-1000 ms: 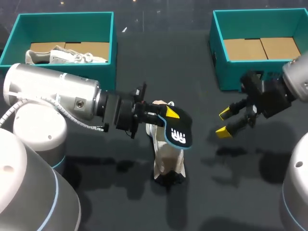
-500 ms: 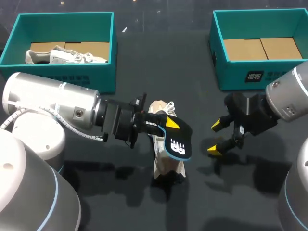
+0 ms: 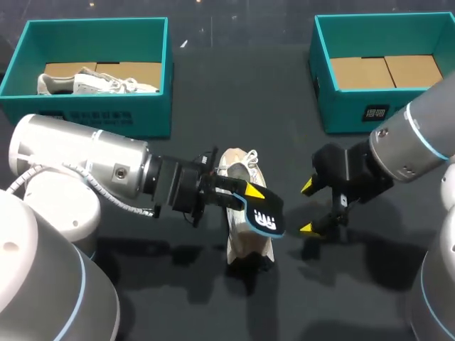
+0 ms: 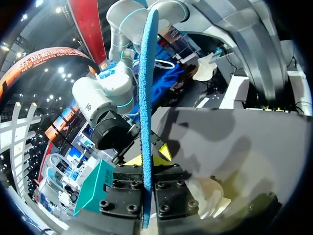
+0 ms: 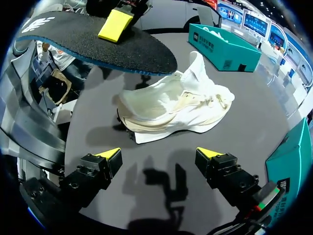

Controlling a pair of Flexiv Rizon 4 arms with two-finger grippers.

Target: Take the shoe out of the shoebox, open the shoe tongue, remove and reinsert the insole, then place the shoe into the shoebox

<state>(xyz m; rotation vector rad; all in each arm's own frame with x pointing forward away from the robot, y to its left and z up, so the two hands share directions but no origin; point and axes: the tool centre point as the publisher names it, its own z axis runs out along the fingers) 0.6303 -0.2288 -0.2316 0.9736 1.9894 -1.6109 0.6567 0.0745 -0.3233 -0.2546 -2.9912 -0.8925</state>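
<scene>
- Dark table (image 3: 213, 92): carries everything below.
- Left teal shoebox (image 3: 146, 117), far-left: a second white sneaker (image 3: 92, 82) lies inside.
- Right teal shoebox (image 3: 341, 106), far-right: only its cardboard floor shows.
- White shoe (image 3: 245, 245) (image 5: 176, 112): on the table mid-front, outside both boxes, tongue raised.
- Insole (image 3: 264, 217) (image 4: 145, 98) (image 5: 88, 41): out of the shoe, held in the air above it.
- Left gripper (image 3: 245, 190) (image 4: 151, 156): clamped on the insole's edge.
- Right gripper (image 3: 307, 207) (image 5: 159, 154): fingers apart, holding nothing, just beside the shoe.

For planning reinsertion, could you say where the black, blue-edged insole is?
The black insole is mid-table in the head view, in the left gripper, over the cream shoe.
</scene>
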